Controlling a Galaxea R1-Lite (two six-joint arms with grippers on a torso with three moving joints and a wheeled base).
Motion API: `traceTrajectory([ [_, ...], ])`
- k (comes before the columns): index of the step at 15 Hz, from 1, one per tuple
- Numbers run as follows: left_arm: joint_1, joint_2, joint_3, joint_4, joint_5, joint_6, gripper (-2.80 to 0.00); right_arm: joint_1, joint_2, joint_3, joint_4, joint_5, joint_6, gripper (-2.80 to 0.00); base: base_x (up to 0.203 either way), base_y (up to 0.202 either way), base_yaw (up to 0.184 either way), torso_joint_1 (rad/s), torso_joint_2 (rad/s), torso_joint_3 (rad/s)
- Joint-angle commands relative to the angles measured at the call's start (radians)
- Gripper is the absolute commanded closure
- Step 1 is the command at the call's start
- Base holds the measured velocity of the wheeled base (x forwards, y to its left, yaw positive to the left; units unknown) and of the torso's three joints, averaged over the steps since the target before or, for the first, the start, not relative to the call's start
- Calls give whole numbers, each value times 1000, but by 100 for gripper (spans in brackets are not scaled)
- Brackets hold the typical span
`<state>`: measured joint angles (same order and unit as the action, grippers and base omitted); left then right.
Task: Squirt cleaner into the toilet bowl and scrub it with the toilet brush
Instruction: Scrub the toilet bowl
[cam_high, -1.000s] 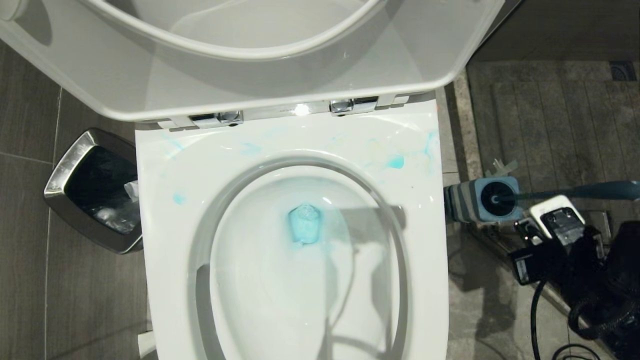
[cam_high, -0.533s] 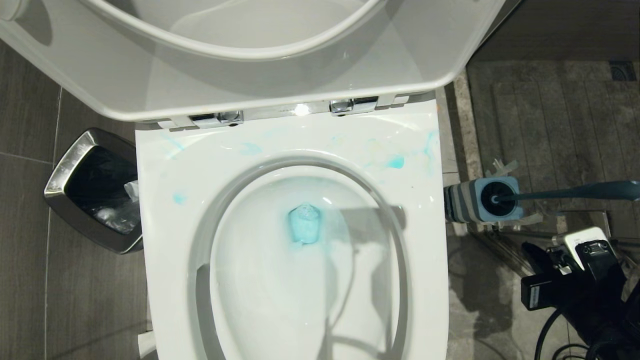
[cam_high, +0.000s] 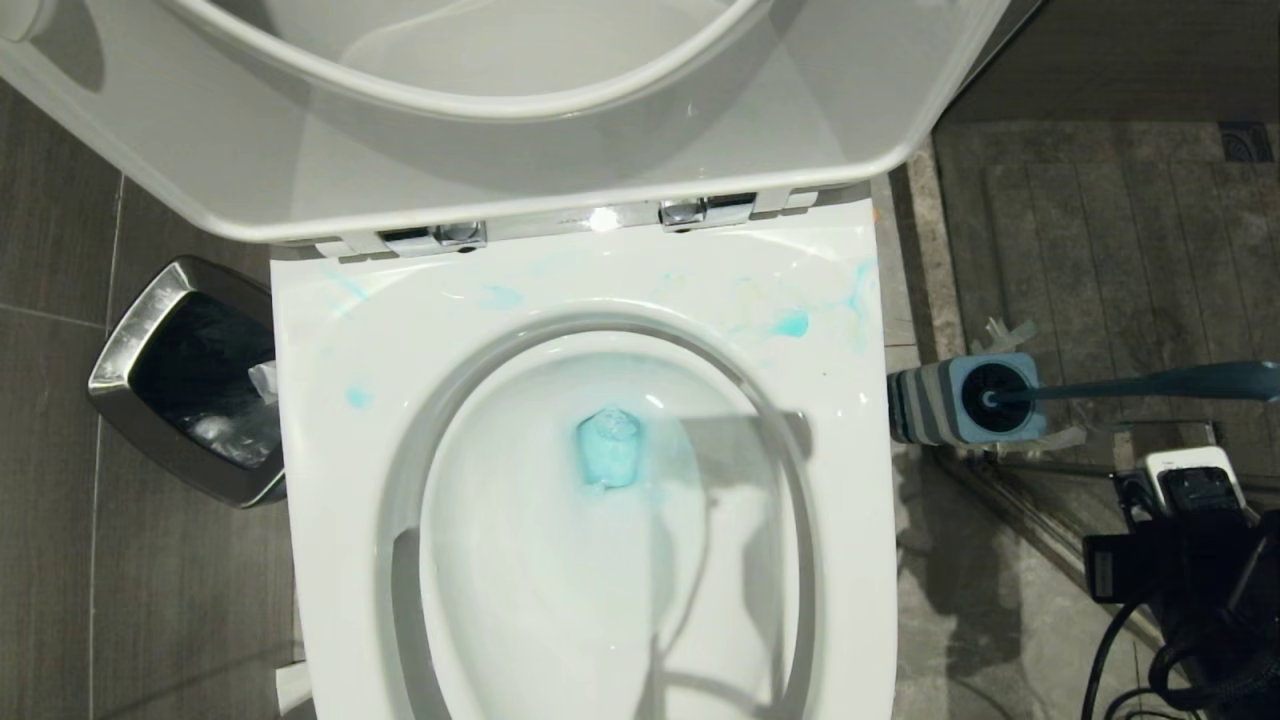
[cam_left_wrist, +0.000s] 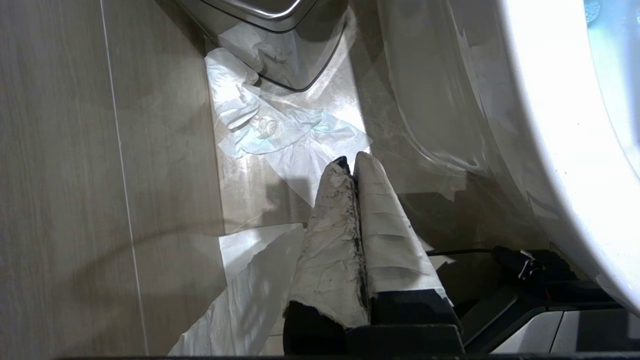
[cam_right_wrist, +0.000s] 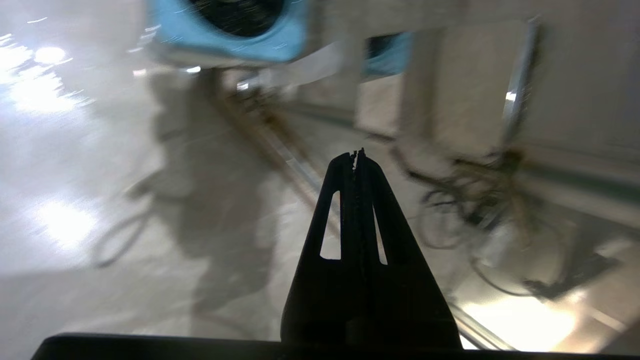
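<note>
The floor is made of long dark grey tiles with thin pale joints. To the right, a pale stone strip separates it from a shower floor of ribbed grey tiles, with a small square drain in the far corner. A bright lamp reflection shines on the chrome hinge bar.

The toilet bowl lies open from above, its raised lid blocking only the far side. On the left, a steel bin narrows the floor gap beside the toilet, with crumpled paper lying there. On the right, the holder stands just beside the rim, the toilet brush handle leaning rightward across the passage.
</note>
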<state>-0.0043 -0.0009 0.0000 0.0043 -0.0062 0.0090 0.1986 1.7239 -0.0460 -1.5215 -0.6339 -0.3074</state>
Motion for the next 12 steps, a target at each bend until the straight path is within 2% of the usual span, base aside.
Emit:
traceTrajectory([
  [1, 0, 1, 0, 0, 0, 0, 0, -5, 40, -43, -9, -50, -16, 0, 0, 0, 0, 0, 0, 0],
  [3, 0, 1, 0, 0, 0, 0, 0, -2, 41, -36, -9, -29, 0, 0, 0, 0, 0, 0, 0, 0],
  [6, 0, 1, 0, 0, 0, 0, 0, -1, 34, -34, -9, 61, 46, 0, 0, 0, 0, 0, 0, 0],
  [8, 0, 1, 0, 0, 0, 0, 0, -1, 32, -33, -9, 87, 32, 0, 0, 0, 0, 0, 0, 0],
  [9, 0, 1, 0, 0, 0, 0, 0, 1, 33, -39, -9, 89, 33, -200, 0, 0, 0, 0, 0, 0],
  [10, 0, 1, 0, 0, 0, 0, 0, 1, 33, -43, -9, 89, 32, -280, 0, 0, 0, 0, 0, 0],
  [12, 0, 1, 0, 0, 0, 0, 0, -1, 32, -43, -9, 94, 36, -280, 0, 0, 0, 0, 0, 0],
])
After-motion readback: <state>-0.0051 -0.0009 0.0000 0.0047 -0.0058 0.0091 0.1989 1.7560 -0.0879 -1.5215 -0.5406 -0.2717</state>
